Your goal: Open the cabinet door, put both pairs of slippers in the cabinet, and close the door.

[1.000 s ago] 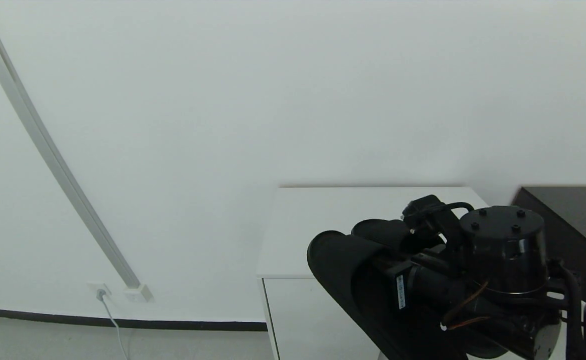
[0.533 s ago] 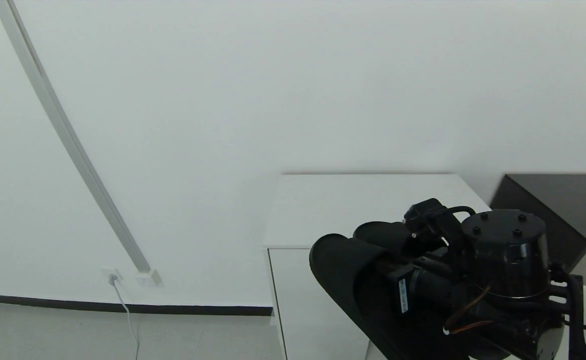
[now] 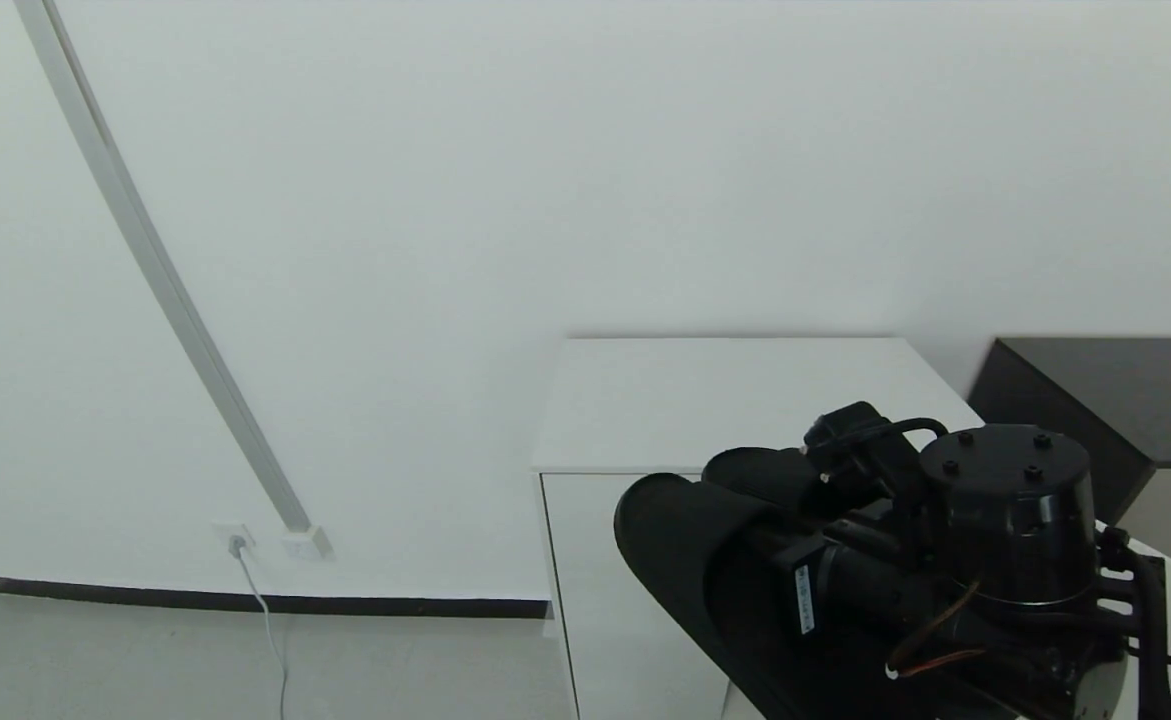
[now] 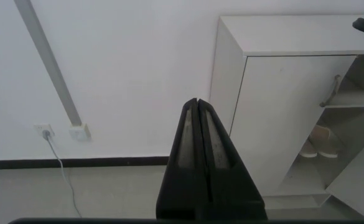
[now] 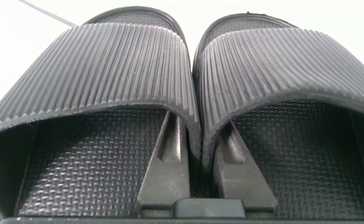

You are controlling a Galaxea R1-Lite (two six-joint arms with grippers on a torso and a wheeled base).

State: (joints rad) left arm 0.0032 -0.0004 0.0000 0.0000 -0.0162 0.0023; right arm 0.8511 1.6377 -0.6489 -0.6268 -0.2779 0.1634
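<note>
Right gripper (image 5: 197, 158): is pinching the black slippers (image 5: 122, 74) by their touching inner walls, one finger inside each, holding the pair before the white cabinet (image 3: 725, 400)
Left gripper (image 4: 198, 134): is hanging empty, fingers pressed together
Cabinet interior: is standing open, pale slippers (image 4: 320, 142) lying on the lower shelf
Risk: one slipper may be sliding from the thin pinch if a toe is catching the door (image 4: 287, 124) or a shelf lip
Room: open floor (image 3: 245, 660) is lying left of the cabinet, dark furniture (image 3: 1095, 400) crowding its right

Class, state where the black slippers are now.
Low on the head view's right, the black slippers hang pinched in the right gripper, before the white cabinet.
</note>
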